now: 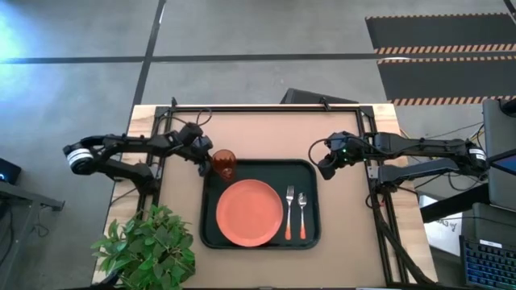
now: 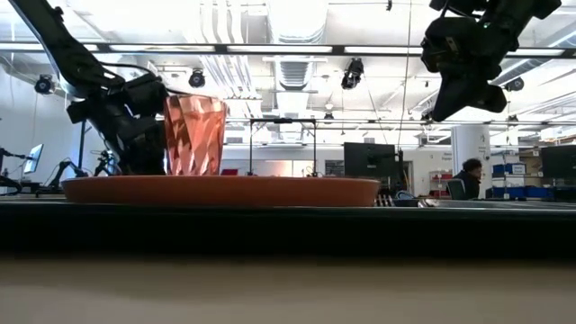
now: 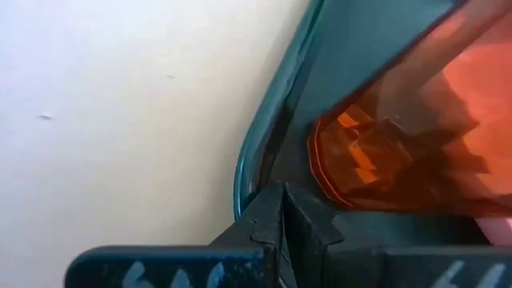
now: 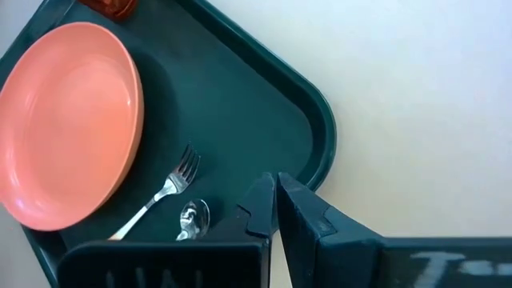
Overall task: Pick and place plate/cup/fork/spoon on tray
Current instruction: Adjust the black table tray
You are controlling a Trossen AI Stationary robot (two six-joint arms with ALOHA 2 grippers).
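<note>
The dark tray (image 1: 310, 173) lies mid-table. On it lie the salmon plate (image 1: 249, 212), the fork (image 1: 289, 211) and the spoon (image 1: 303, 214), side by side to the plate's right. The red-brown cup (image 1: 223, 163) stands upright in the tray's far left corner. My left gripper (image 3: 280, 210) is shut, low at the tray's rim (image 3: 254, 152), right beside the cup (image 3: 400, 144). My right gripper (image 4: 276, 196) is shut and empty, raised over the tray's far right corner (image 4: 320, 136); it shows high up in the low view (image 2: 463, 85). My left gripper's shut fingers (image 3: 308, 220) stand close against the lower wall of the cup (image 3: 328, 172), on its left side, over the tray's rim. Whether they touch it, I cannot tell. The cup stands upright on the tray.
A potted green plant (image 1: 145, 246) stands at the table's near left corner. A black object (image 1: 318, 97) sits at the far edge. Bare tabletop lies to the left and right of the tray.
</note>
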